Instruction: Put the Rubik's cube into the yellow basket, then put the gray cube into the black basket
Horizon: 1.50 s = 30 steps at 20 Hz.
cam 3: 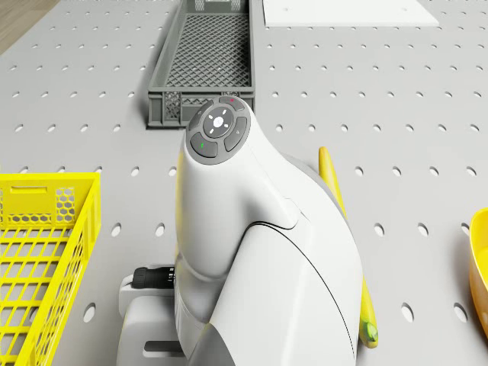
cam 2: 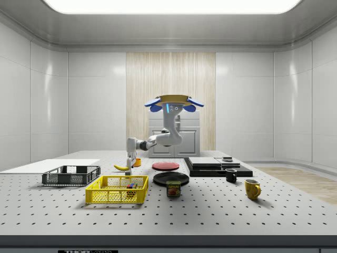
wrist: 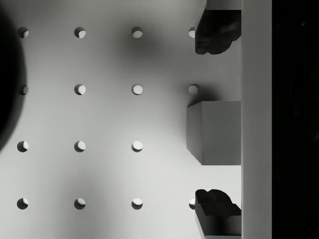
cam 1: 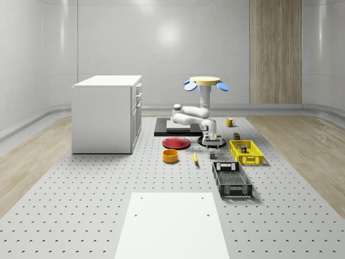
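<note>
On the whole-scene view's left stands a white cabinet (cam 1: 107,113) on the perforated grey table (cam 1: 81,183). Right of it lie a flat red plate (cam 1: 176,143), a round orange bowl (cam 1: 170,156) and a yellow banana (cam 1: 195,158). Farther right, the drone with a yellow disc body and blue rotors (cam 1: 205,82) hovers above the table's far middle, its white arm (cam 1: 190,114) bent down so that the gripper (cam 1: 212,144) hangs low over the table, between the red plate and the yellow mesh basket (cam 1: 247,152). In the wrist view the two dark fingers (wrist: 214,35) stand spread wide, one on each side of the small gray cube (wrist: 214,132) on the table, not touching it. The Rubik's cube (cam 2: 131,186) lies inside the yellow basket. The black mesh basket (cam 1: 232,179) sits nearer, just right of the banana.
</note>
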Motion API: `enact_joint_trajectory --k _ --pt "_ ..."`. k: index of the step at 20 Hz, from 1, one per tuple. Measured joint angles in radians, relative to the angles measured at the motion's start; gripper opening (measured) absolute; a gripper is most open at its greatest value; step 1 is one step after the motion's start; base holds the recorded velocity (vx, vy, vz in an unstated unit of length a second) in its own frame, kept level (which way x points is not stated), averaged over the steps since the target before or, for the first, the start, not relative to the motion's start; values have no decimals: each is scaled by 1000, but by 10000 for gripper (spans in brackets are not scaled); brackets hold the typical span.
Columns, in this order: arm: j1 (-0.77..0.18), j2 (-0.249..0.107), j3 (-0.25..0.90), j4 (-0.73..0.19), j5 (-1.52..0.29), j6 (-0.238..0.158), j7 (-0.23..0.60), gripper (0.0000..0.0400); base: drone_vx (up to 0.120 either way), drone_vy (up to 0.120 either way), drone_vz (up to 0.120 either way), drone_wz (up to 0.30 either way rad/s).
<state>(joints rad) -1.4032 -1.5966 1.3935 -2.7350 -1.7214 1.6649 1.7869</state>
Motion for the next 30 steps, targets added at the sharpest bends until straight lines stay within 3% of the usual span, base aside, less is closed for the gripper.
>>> enact_joint_trajectory --k 13,28,30 --pt "0 0 0 0 0 0 0 400 58 0 -43 0" --pt "0 -1 0 0 0 1 0 400 0 0 -13 0" --pt "0 -1 0 0 0 1 0 358 0 0 0 0"
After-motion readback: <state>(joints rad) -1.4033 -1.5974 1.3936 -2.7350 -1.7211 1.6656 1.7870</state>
